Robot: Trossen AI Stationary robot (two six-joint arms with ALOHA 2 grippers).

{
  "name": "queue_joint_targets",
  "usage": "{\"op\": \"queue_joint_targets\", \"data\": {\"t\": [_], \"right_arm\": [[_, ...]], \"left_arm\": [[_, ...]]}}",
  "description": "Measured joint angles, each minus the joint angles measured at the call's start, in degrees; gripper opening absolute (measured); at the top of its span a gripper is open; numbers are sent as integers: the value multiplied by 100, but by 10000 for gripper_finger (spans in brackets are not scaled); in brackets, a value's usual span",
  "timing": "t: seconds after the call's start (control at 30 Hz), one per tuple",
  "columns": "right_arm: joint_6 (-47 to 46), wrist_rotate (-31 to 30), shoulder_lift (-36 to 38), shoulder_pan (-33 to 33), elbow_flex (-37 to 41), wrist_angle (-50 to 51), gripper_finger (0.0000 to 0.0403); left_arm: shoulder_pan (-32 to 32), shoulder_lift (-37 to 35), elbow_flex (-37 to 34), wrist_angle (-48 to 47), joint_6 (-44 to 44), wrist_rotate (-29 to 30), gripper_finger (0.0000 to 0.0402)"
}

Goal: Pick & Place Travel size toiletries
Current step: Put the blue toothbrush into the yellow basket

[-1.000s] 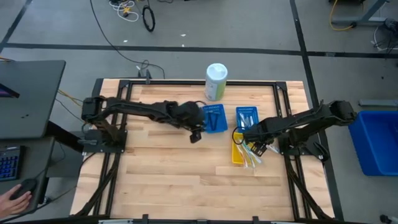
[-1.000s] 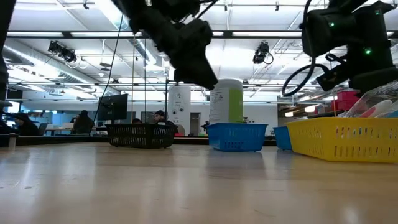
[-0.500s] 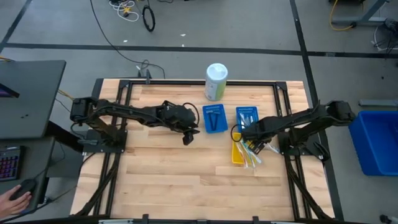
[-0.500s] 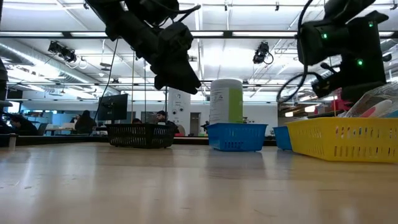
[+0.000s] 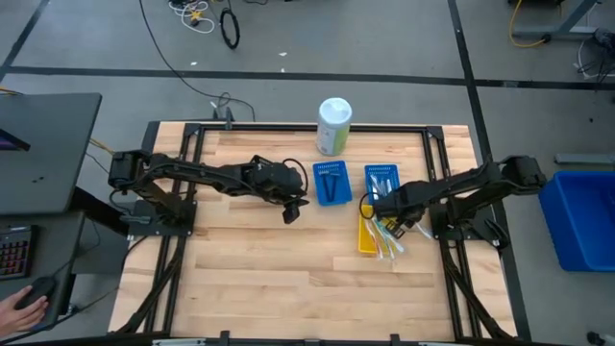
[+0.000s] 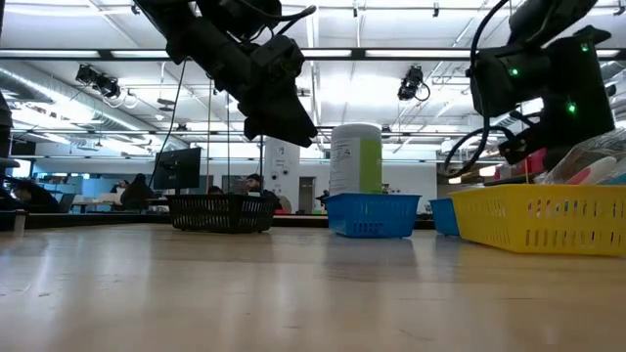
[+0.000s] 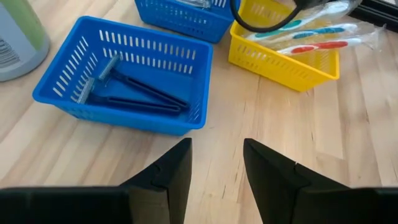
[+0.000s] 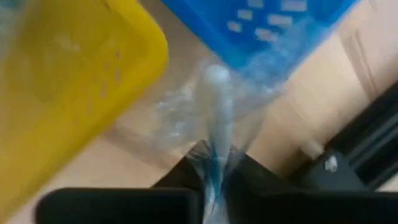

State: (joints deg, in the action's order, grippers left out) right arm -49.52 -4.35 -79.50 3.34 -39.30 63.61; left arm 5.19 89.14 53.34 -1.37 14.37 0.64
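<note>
Two razors (image 7: 127,87) in blue bin (image 7: 56,102), left pincer (image 7: 214,162) released, right pincer (image 8: 214,165) grasping wrapped toothbrush (image 8: 216,106)

My gripper (image 8: 214,177) was clamped on a pale-blue toothbrush (image 8: 216,112) in clear crinkled wrap. Just ahead of my fingers (image 8: 180,174) sat a yellow bin (image 8: 74,87) and a blue bin (image 8: 273,25), side by side on the table (image 8: 311,118).

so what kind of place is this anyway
Probably a robotics lab or open workshop: a wooden workbench with two arms on metal frames, cables trailing over a taped concrete floor, and people at desks with monitors under strip lights beyond.
</note>
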Motion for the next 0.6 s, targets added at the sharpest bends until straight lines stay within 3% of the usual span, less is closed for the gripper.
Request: {"op": "queue_joint_targets", "data": {"t": [0.2,0.37,0.5,0.6], "right_arm": [[-327,470,11,-42,-770,1297,24],[-331,655,22,-38,-2080,2257,29],[-248,1008,24,-50,-3052,2154,25],[-201,1272,33,-79,-3288,1578,31]], "left_arm": [[0,0,0,-1,-77,0,153],[0,2,0,-2,-194,0,153],[0,4,0,-15,-344,0,153],[0,7,0,-17,-386,0,153]]}}
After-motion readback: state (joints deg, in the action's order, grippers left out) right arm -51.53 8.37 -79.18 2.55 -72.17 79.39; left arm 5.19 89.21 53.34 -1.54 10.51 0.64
